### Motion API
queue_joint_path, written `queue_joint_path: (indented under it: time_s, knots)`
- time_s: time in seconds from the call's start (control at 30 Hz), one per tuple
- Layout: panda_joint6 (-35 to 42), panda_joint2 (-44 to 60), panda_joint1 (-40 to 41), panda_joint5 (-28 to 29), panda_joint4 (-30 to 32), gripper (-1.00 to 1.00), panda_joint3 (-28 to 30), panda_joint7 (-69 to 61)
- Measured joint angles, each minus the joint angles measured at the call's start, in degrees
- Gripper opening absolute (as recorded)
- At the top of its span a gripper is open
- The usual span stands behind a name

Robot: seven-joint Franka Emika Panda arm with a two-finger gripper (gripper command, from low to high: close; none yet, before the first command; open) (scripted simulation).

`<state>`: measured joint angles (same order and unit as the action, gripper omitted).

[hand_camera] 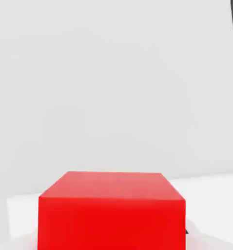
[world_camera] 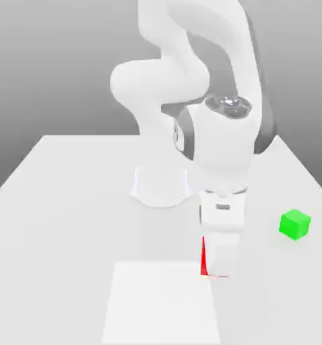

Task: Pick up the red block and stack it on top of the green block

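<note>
Red is showing as a thin sliver at the gripper (world_camera: 215,269), where the red block (world_camera: 204,259) is sitting low against the white table (world_camera: 69,202), mostly hidden behind the white fingers. The gripper is pointing straight down and appears to be closing tight on the red block, though the fingers are covering most of it in the exterior view. In the hand view the red block (hand_camera: 111,210) is lying right beneath the hand. The green block (world_camera: 295,224) is resting on the table well apart from the gripper, toward the exterior view's right.
</note>
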<state>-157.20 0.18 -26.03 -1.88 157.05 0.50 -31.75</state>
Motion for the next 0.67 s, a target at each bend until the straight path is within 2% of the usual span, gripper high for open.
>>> queue_joint_path:
  time_s: [0.17,0.33,0.43,0.57,0.6,0.67]
  knots:
    - [2.22,-3.81,-13.01,-1.00,1.47,-1.00,-4.95,-11.45]
    - [4.13,-7.09,-22.14,-1.54,2.90,-1.00,-11.26,-22.14]
    - [0.50,-3.45,-23.66,0.51,2.94,-1.00,-12.85,-22.81]
    - [-6.80,4.32,-24.04,5.49,2.66,-1.00,-11.64,-19.56]
    - [-7.81,5.43,-24.33,6.15,2.62,1.00,-11.23,-19.11]
    - [-7.81,5.43,-24.33,6.15,2.62,1.00,-11.23,-19.11]
